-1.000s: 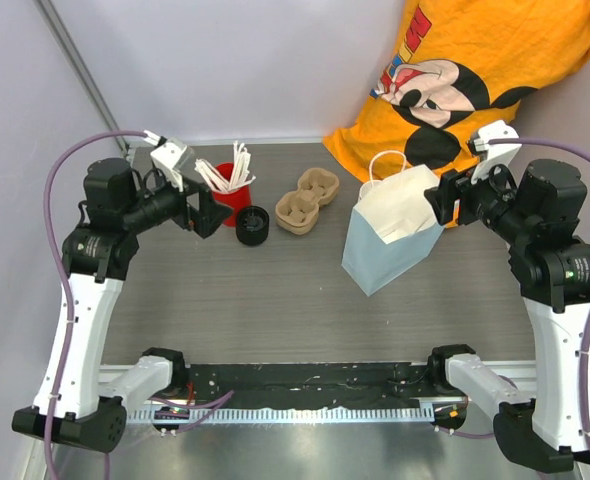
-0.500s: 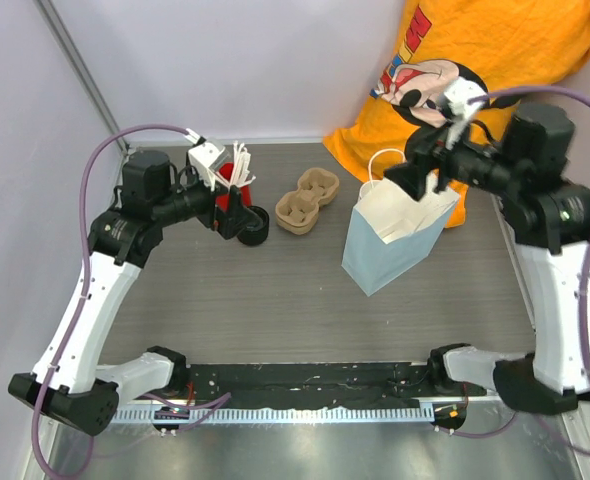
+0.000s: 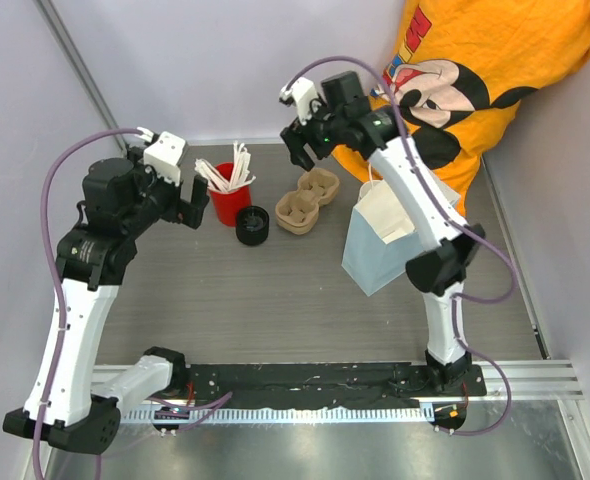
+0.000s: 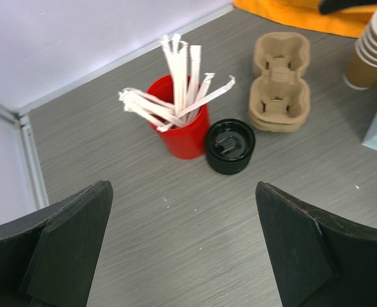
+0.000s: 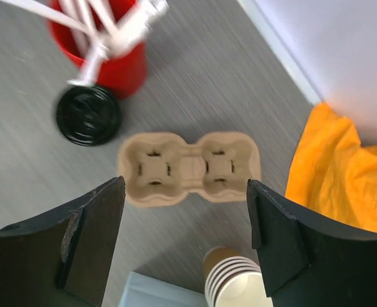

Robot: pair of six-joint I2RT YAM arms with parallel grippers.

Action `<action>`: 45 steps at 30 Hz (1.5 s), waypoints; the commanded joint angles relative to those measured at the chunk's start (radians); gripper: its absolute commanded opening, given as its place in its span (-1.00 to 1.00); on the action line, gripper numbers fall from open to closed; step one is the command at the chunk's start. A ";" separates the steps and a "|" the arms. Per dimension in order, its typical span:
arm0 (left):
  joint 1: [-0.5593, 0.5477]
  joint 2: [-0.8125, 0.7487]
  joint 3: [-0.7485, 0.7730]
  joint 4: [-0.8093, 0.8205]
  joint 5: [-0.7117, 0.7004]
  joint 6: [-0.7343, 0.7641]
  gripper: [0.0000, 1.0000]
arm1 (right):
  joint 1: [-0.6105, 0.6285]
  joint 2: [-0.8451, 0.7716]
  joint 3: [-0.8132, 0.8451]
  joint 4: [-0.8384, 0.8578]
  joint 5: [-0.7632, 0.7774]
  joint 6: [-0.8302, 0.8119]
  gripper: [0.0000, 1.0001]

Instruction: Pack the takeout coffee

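A stack of brown kraft paper cups (image 5: 236,281), white inside, stands beside the light blue paper bag (image 3: 390,235); the same cup stack (image 4: 372,46) shows at the right edge of the left wrist view. In the top view the bag mostly hides the cups. A stack of round black lids (image 3: 252,225) sits by the red cup. No cup has a lid on it. My right gripper (image 3: 300,150) hovers open above the pulp carrier tray (image 5: 188,167), holding nothing. Left of the lids (image 4: 229,146), my left gripper (image 3: 195,205) is wide open and holds nothing.
A red cup of white sticks (image 3: 230,195) stands at the back left, touching the lids. The brown carrier tray (image 3: 305,200) lies between it and the upright bag. An orange printed shirt (image 3: 495,60) hangs at the back right. Walls close in on the left and the back.
My right arm has swung from above the bag leftward to over the carrier tray, its jaws opening wider. My left gripper has drawn back from the red cup and lids.
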 commanded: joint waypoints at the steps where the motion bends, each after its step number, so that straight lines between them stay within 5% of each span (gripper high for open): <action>1: 0.020 -0.021 -0.047 -0.009 -0.079 0.007 0.99 | 0.034 0.117 0.088 -0.057 0.197 -0.059 0.62; 18: 0.022 0.005 -0.109 0.014 -0.024 -0.008 0.99 | 0.095 0.212 -0.054 -0.068 0.337 0.023 0.53; 24: 0.022 0.000 -0.110 0.014 -0.018 -0.013 0.99 | 0.191 0.132 -0.267 0.095 0.570 0.001 0.54; 35: 0.022 -0.007 -0.116 0.017 0.016 -0.025 0.99 | 0.217 -0.043 -0.543 0.265 0.725 0.046 0.56; 39: 0.022 -0.011 -0.118 0.020 0.036 -0.033 0.99 | 0.215 -0.141 -0.649 0.291 0.733 0.029 0.57; 45: 0.014 0.018 -0.090 0.038 0.238 -0.033 0.99 | 0.214 -0.377 -0.711 0.307 0.472 -0.011 0.62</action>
